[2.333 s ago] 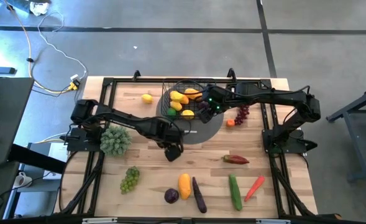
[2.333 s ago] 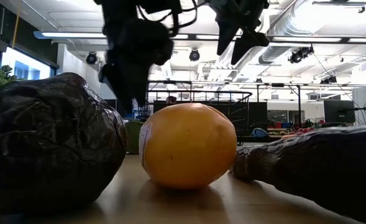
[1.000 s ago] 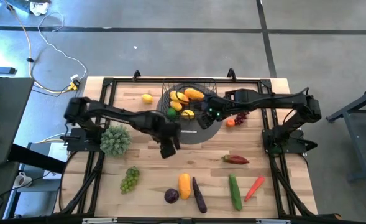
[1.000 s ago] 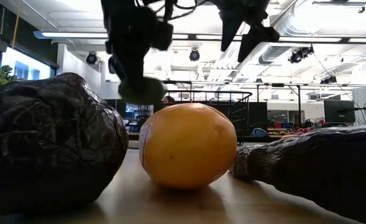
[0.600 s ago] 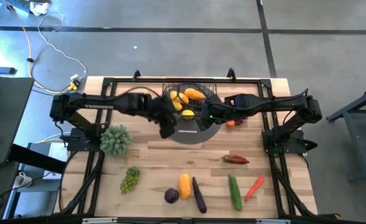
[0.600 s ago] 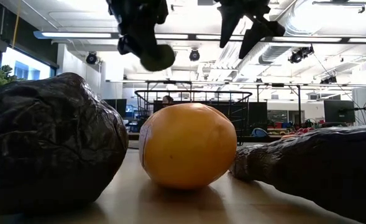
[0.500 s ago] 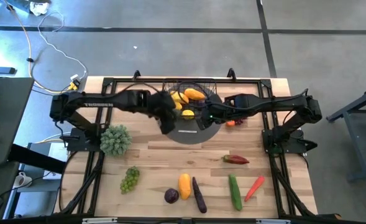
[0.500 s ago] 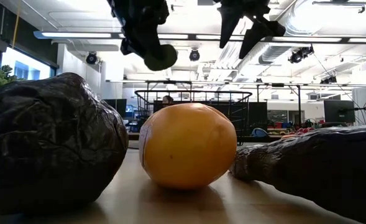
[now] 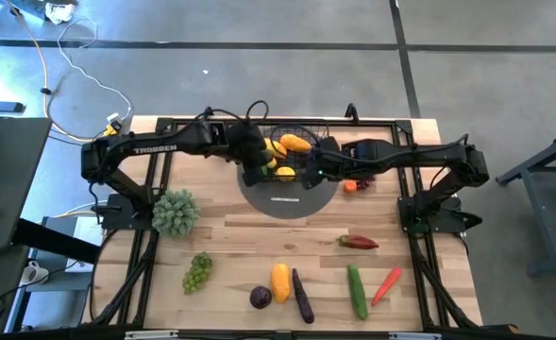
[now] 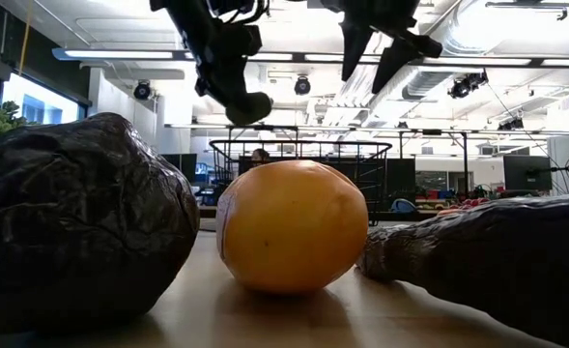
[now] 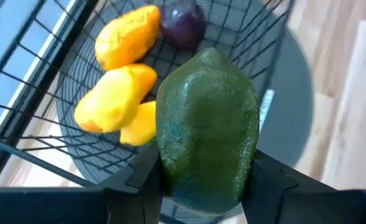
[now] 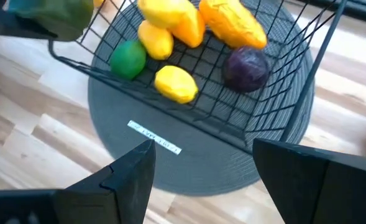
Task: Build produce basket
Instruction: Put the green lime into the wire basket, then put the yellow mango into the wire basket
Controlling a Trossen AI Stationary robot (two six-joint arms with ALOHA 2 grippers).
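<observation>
The basket point(image 9: 287, 156) sits at the twelve o'clock side of the table point(image 9: 211, 231), resting on a round grey disc point(image 12: 189, 155). Inside it lie yellow lemons point(image 12: 175, 84), an orange piece point(image 12: 232, 23), a green lime point(image 12: 128, 59) and a dark purple fruit point(image 12: 245, 67).

The left gripper point(image 11: 201, 186) hangs over the basket's nine o'clock edge, pinching a green avocado point(image 11: 207, 130) between its fingers. The right gripper point(image 12: 201, 162) hovers at the basket's three o'clock side, over the disc, fingers spread and holding nothing.

Around the basket, a lemon point(image 9: 223, 148) lies at its nine o'clock, and a small orange piece point(image 9: 350, 186) at its three o'clock, just past the right arm. A leafy green bunch point(image 9: 175, 212) sits toward eight o'clock. Along the six o'clock edge lie green grapes point(image 9: 197, 272), a purple round fruit point(image 9: 260, 297), an orange fruit point(image 9: 279, 281), an aubergine point(image 9: 302, 296), a cucumber point(image 9: 356, 291), a carrot point(image 9: 386, 283) and a red pepper point(image 9: 359, 243).
</observation>
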